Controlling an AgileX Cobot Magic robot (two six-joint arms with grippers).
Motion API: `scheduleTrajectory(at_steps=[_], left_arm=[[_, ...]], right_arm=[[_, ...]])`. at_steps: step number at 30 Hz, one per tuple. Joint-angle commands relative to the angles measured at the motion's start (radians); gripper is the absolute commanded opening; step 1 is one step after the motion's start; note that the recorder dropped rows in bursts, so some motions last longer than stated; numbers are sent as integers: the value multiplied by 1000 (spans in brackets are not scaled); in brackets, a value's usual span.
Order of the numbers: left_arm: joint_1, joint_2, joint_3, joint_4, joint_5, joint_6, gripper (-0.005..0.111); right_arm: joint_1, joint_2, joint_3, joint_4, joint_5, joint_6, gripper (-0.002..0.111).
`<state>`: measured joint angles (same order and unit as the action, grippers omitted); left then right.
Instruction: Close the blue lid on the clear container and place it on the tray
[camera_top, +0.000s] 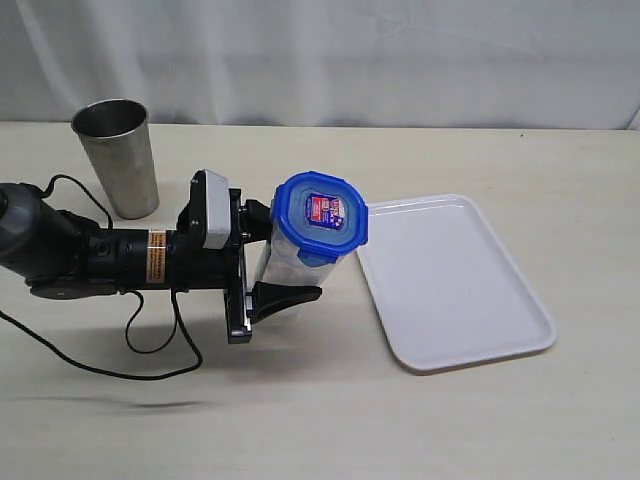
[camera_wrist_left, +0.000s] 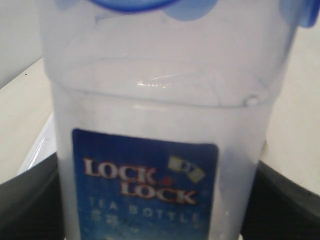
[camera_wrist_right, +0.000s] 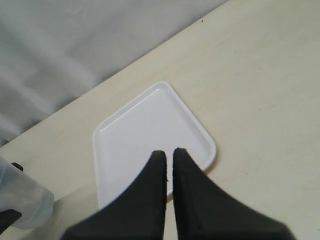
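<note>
Saw clear container (camera_top: 285, 268) clamped in left gripper (camera_top: 272, 252), blue lid (camera_top: 322, 215) sitting on top, just beside tray (camera_top: 450, 285), not on it.
Noted left fingers (camera_wrist_left: 27, 200) pressed on both sides of labelled wall; could not tell if lifted off table (camera_top: 500, 430). Found right gripper (camera_wrist_right: 169, 155) off to the side of tray, fingers nearly together, grasping nothing. Spotted steel cup (camera_top: 118, 158) well apart behind left arm.

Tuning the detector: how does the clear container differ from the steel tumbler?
The clear container is transparent with a blue label; the steel tumbler is opaque grey. The container wears the blue lid; the tumbler is open-topped. The container sits between the left gripper's fingers beside the tray; the tumbler stands free. The tumbler is upright; the container is tilted.
</note>
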<state>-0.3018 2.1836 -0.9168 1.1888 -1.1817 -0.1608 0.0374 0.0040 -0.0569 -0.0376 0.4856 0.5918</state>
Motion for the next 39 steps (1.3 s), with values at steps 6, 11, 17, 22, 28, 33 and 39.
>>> scheduleTrajectory(at_steps=[6,11,17,22,28,33,39], left_arm=[[-2,-11,-5,-19,-39,-4,0],[-2,-11,-5,-17,-39,-5,0],[-2,-11,-5,-22,-39,-5,0],[-2,-11,-5,-23,-39,-5,0],[-2,-11,-5,-23,-39,-5,0],[-2,-11,-5,-23,-39,-5,0],[-2,-11,-5,-23,-39,-5,0]], right_arm=[[-6,-4,57,-8,-69,0,5],[-4,-4,57,-8,-68,0,5],[-4,-4,57,4,-75,0,5],[-4,-4,57,4,-131,-184,5],[-4,-4,57,4,-145,-440,5],[-4,-4,57,4,-142,-580,5],[-4,-4,57,4,-177,-581,5]])
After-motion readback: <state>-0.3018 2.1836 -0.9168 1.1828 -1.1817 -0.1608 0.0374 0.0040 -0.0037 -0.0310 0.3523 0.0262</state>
